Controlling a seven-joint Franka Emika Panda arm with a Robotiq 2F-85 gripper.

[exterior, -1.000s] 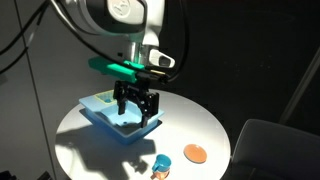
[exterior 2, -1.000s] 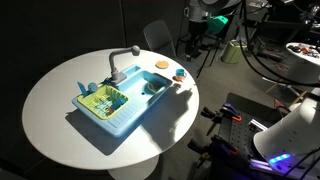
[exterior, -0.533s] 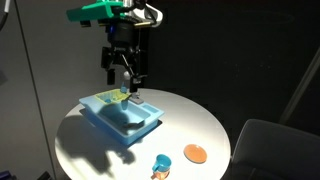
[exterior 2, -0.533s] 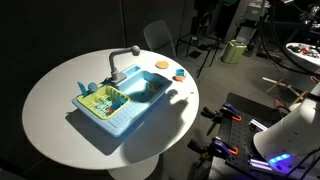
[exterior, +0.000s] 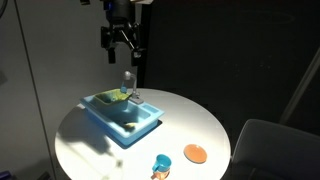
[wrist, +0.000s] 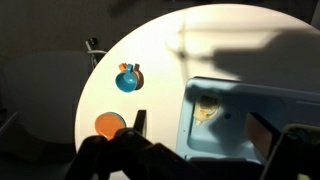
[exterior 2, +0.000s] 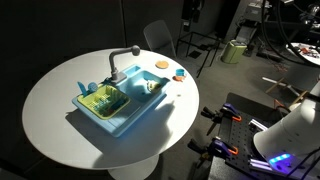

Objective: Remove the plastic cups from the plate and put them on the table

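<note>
A small bright-blue plastic cup (exterior: 160, 164) with orange at its base stands on the round white table (exterior: 190, 120), near the front edge. It also shows in the wrist view (wrist: 127, 78) and in an exterior view (exterior 2: 179, 73). The flat orange plate (exterior: 195, 154) lies beside it, apart from it and bare, and shows in the wrist view (wrist: 107, 125) and an exterior view (exterior 2: 161, 65). My gripper (exterior: 122, 42) hangs high above the table's far side, open and empty. In the wrist view its fingers (wrist: 205, 130) frame the tray below.
A large light-blue rectangular tray (exterior: 112, 122) with a grey faucet (exterior 2: 122, 60) takes up the table's middle (exterior 2: 120, 118). It holds yellow-green items (exterior 2: 100, 98) and a small pale object (wrist: 207, 108) in its basin. A chair (exterior: 272, 148) stands beside the table.
My gripper has risen further, to high over the table, still open and empty. The cup and plate have not moved.
</note>
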